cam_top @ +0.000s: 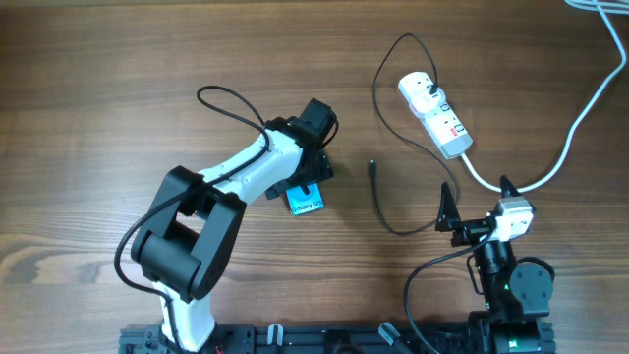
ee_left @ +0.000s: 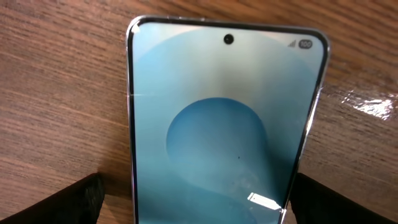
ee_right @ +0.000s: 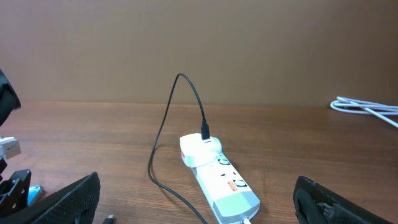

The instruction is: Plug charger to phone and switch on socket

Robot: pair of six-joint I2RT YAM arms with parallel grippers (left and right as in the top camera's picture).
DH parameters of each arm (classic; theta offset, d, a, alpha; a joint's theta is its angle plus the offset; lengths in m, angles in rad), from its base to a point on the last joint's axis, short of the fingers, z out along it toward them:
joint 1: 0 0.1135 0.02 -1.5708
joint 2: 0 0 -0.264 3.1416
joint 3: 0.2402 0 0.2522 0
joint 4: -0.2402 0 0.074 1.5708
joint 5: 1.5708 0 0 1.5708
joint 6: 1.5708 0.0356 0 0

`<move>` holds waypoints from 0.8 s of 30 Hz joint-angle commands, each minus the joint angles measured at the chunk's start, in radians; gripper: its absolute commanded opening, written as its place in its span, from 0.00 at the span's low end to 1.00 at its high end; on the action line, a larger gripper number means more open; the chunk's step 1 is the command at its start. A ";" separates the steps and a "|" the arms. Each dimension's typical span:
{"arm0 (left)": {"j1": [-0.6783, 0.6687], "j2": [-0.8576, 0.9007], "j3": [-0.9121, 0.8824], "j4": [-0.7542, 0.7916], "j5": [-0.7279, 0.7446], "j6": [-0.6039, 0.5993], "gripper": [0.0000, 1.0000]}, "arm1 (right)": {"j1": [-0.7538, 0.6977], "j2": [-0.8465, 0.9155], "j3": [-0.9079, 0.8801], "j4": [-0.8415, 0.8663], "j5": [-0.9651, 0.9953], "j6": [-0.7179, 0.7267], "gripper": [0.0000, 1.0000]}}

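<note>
The phone (cam_top: 306, 200) lies on the wood-grain table (cam_top: 88, 88), glossy turquoise screen up, "100" readable in one corner. The left gripper (cam_top: 308, 187) holds its black fingers (ee_left: 68, 202) apart either side of it. The charger (cam_top: 377, 197) lies nearby, tip free, plug in the rounded white socket (cam_top: 436, 113). The right gripper (cam_top: 476, 197) gapes wide.

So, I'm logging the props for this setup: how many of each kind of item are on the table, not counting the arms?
Phone: 1
Power strip: 1
Charger cable: 1
Total: 3
</note>
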 commanded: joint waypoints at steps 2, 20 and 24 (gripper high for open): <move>-0.007 0.013 -0.026 0.029 0.029 0.007 0.97 | -0.004 -0.005 -0.001 0.002 0.011 0.007 1.00; -0.006 0.013 -0.008 -0.010 0.037 0.007 0.74 | -0.004 -0.005 -0.001 0.002 0.011 0.008 1.00; -0.006 0.012 0.043 -0.052 0.038 0.007 0.73 | -0.004 -0.005 -0.001 0.002 0.011 0.007 1.00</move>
